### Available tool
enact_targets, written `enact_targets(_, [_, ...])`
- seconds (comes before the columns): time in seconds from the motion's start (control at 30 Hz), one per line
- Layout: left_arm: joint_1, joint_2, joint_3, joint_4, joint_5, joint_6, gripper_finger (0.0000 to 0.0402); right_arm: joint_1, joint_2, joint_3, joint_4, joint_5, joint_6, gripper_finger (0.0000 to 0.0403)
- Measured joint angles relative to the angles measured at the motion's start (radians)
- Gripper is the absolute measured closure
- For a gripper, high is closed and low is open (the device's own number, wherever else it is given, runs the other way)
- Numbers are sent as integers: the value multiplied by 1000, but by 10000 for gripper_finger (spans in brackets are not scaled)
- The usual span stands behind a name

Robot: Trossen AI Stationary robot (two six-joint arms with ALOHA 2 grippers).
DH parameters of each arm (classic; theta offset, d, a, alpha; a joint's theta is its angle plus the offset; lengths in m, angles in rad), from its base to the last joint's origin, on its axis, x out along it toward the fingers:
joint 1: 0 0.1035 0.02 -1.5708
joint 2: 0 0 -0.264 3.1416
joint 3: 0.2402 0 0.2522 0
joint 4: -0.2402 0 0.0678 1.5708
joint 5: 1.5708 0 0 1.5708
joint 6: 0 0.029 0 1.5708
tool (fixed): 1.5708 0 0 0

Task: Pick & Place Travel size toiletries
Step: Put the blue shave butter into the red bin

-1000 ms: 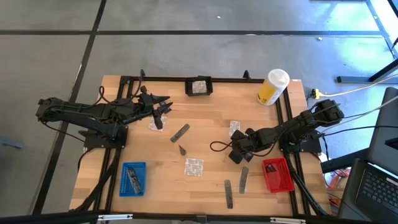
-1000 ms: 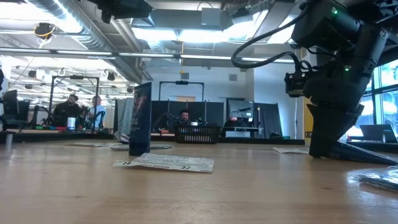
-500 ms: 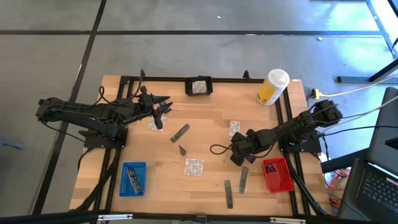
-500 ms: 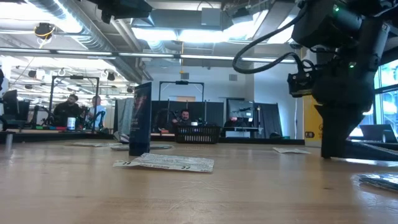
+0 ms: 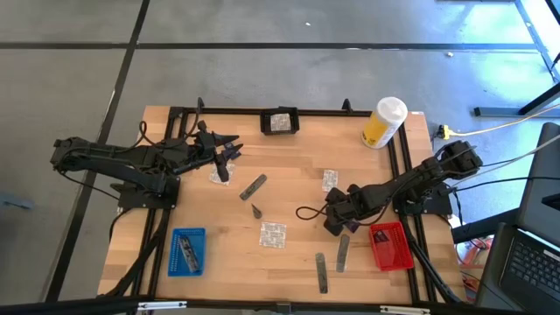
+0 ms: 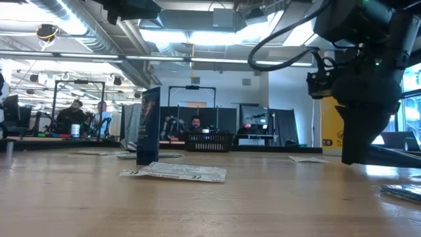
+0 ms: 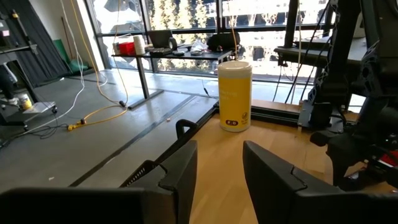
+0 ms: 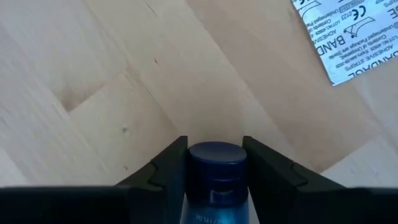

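The right claw (image 5: pixel 336 224) hangs low over the middle-right of the bench (image 5: pixel 297 175), its fingers (image 8: pixel 165 168) clamped on a short dark tube (image 8: pixel 216 180) — the blue-black cap sits snug between them, its flat end facing up. Just beside it lies a grey stick (image 5: pixel 342 252), with a second stick (image 5: pixel 321 271) nearer the front edge and a red tray (image 5: pixel 390 245) close on the right. A foil sachet (image 5: pixel 330 179) lies a little behind the claw, and another sachet (image 5: pixel 272 234) rests toward the centre front. A blue tray (image 5: pixel 186 251) sits at the front left, and a yellow container (image 5: pixel 383 122) stands at the back right.

The left claw (image 5: pixel 229 150) waits over the back-left part of the bench, fingers (image 7: pixel 180 174) apart and holding nothing — a sachet (image 5: pixel 217 177) lies just under it.
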Motion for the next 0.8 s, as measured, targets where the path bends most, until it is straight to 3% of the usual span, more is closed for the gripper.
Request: enact_targets(0.8, [0,0,0,0,0,0,277,27,-2,157,-184,36,8,255])
